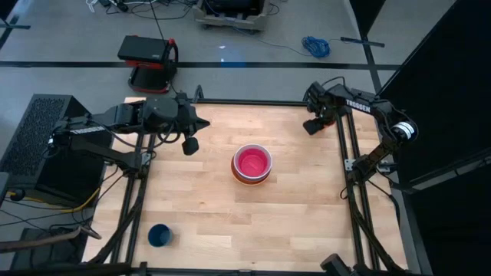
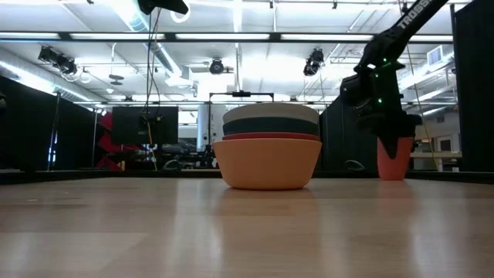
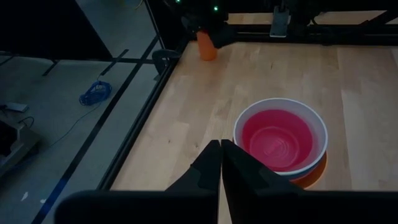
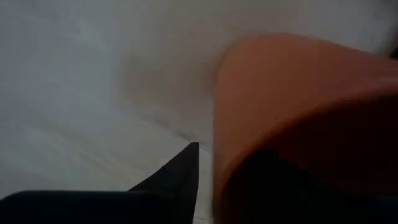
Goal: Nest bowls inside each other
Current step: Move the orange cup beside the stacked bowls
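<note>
The bowls (image 1: 252, 163) stand nested in one stack at the table's middle: pink inside white on top, then teal and red, with orange (image 2: 268, 166) at the bottom resting on the table. My left gripper (image 1: 190, 146) hangs shut above the table's far left part, to the left of the stack and touching nothing. My right gripper (image 1: 312, 126) points down at the far right corner, closing on a small orange cup (image 2: 394, 164) that stands upright on the table. My right gripper comes at the orange cup from above, at its rim (image 4: 224, 155). One finger (image 4: 183, 165) stands outside the cup's wall; the cup hides the other finger. The cup's base is on the table.
A small dark blue cup (image 1: 159, 234) stands near the table's near left corner. Black frame rails (image 1: 349, 176) run along the table's left, right and far edges. Bare wood lies between the stack and both cups.
</note>
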Action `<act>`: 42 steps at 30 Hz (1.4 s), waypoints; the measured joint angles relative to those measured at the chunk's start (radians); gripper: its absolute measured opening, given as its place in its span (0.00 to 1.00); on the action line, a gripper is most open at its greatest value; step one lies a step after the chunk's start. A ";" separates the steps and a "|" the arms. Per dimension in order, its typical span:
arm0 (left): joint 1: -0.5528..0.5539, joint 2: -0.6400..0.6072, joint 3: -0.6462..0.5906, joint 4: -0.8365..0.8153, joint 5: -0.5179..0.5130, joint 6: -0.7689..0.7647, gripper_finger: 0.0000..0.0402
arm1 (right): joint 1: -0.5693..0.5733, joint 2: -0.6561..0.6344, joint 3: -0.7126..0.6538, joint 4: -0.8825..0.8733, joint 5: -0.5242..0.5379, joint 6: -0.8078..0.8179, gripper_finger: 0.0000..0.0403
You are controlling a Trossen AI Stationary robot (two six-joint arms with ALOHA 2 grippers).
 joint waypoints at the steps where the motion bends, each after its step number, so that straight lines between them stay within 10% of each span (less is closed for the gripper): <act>1: 0.000 0.000 0.000 0.000 0.000 0.000 0.01 | 0.000 0.000 -0.002 -0.001 -0.001 0.000 0.21; 7: 0.000 0.000 0.000 0.000 0.000 0.000 0.01 | 0.000 -0.001 0.000 0.010 -0.013 -0.002 0.02; 30: 0.000 0.000 0.000 0.001 -0.001 0.005 0.00 | 0.062 -0.189 0.262 -0.091 -0.300 0.024 0.00; 42: 0.000 0.000 0.000 0.008 -0.001 0.005 0.01 | 0.318 -0.356 0.293 -0.168 -0.384 -0.074 0.00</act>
